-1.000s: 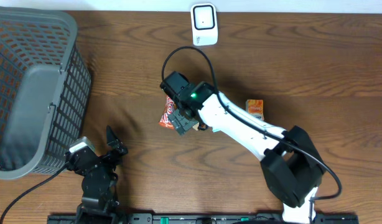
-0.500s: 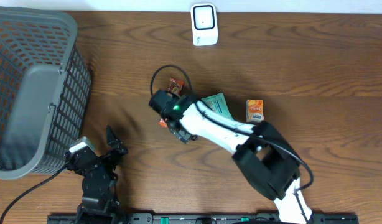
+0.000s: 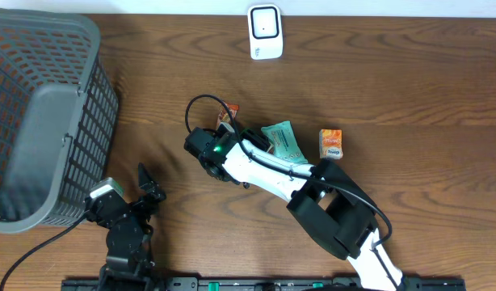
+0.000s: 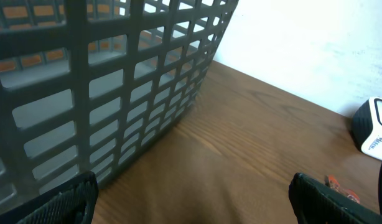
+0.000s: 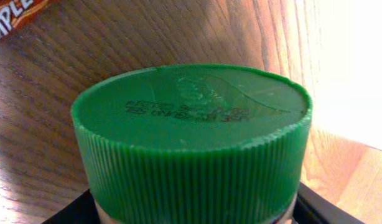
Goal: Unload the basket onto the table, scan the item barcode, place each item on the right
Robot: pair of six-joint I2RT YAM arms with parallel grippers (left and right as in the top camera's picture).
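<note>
The white barcode scanner [image 3: 264, 32] stands at the far edge of the wooden bench [image 3: 409, 81]. The right arm reaches in from the near right corner, and the right end effector [image 3: 209, 156] sits well in front of the scanner and slightly to its left. The wrist view there is filled by a green ribbed cap [image 5: 191, 124] with faint embossed lettering on its top. The container under the cap is hidden, and from overhead the arm covers most of the item. The black fingers [image 5: 328, 205] show only as dark corners on either side of the cap. The cap therefore sits between them, but I cannot tell whether they press on it or stand just clear. A red-orange snack packet [image 3: 226, 115] lies just beyond the right end effector, on the scanner's side. A teal pouch [image 3: 282, 139] lies in front of the scanner, close beside the arm. A small orange carton [image 3: 330, 143] lies in front of the scanner and to its right. A grey mesh basket [image 3: 98, 113] stands far to the scanner's left. The left end effector [image 4: 200, 199] is raised at the near edge, far to the scanner's left and just beside the basket wall, with its wide-spread fingers [image 4: 66, 202] pointing toward the scanner's side of the bench.
</note>
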